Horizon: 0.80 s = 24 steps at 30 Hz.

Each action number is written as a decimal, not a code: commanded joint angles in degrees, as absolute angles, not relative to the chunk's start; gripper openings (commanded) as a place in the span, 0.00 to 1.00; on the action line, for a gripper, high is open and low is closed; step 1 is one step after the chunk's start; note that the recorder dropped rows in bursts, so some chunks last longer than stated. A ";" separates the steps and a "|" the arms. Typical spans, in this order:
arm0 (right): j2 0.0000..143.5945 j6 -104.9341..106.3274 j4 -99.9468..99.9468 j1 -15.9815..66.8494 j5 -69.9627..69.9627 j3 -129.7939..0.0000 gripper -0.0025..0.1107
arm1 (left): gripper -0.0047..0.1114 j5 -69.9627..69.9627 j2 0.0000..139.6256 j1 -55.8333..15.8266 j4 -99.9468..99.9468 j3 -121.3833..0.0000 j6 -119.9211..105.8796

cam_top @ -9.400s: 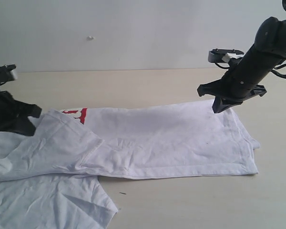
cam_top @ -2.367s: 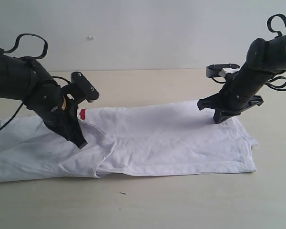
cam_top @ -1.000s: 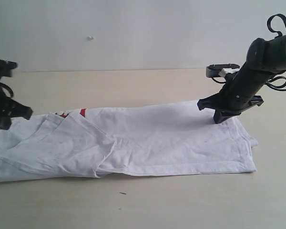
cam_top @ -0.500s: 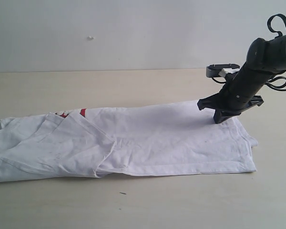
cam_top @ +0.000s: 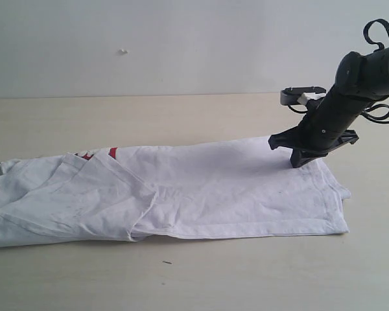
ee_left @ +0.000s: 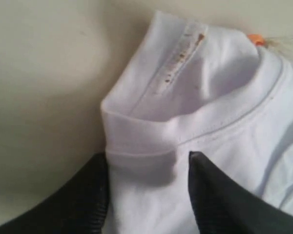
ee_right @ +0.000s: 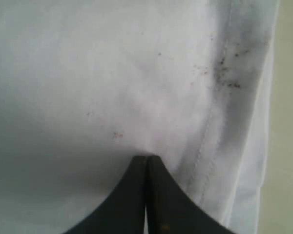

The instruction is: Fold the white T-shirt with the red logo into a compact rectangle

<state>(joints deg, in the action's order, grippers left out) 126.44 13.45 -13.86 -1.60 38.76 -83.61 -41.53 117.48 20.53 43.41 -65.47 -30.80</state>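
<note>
The large white short-sleeved cotton T-shirt (cam_top: 214, 188) lies folded lengthwise into 1 long band across the pale wooden table (cam_top: 181, 116). A sliver of its red outlined logo patch (cam_top: 110, 153) peeks out beside the folded-over flap near the left end. The black left gripper (ee_left: 149, 156) sits at the collar end, its 2 fingers standing apart with the ribbed neck fold between them, near the small orange collar tag (ee_left: 256, 39). The black right gripper (cam_top: 298, 162) has its fingers pressed together, tips down on the fabric beside the stitched hem
</note>
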 commanded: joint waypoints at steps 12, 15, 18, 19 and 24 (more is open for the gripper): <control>127.28 13.85 -14.47 -1.68 40.50 -83.24 0.02 | 0.04 -44.64 116.14 20.62 41.39 -65.51 -28.18; 127.28 13.85 -14.59 -1.68 40.50 -83.24 0.02 | 0.04 -45.52 112.91 20.62 44.30 -65.51 -28.07; 127.12 13.85 -14.70 -1.68 40.50 -83.24 0.02 | 0.04 -48.01 109.50 20.03 49.89 -65.51 -28.40; 127.10 13.85 -14.96 -1.68 40.50 -83.24 0.02 | 0.04 -48.56 108.27 19.54 51.72 -65.51 -28.95; 124.28 15.24 -19.51 -1.68 40.96 -83.24 0.04 | 0.04 -49.33 102.92 13.78 57.64 -66.00 -31.45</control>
<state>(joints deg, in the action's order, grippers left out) 125.92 13.68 -16.41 -1.60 39.47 -83.61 -48.38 105.66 16.87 53.82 -65.47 -30.13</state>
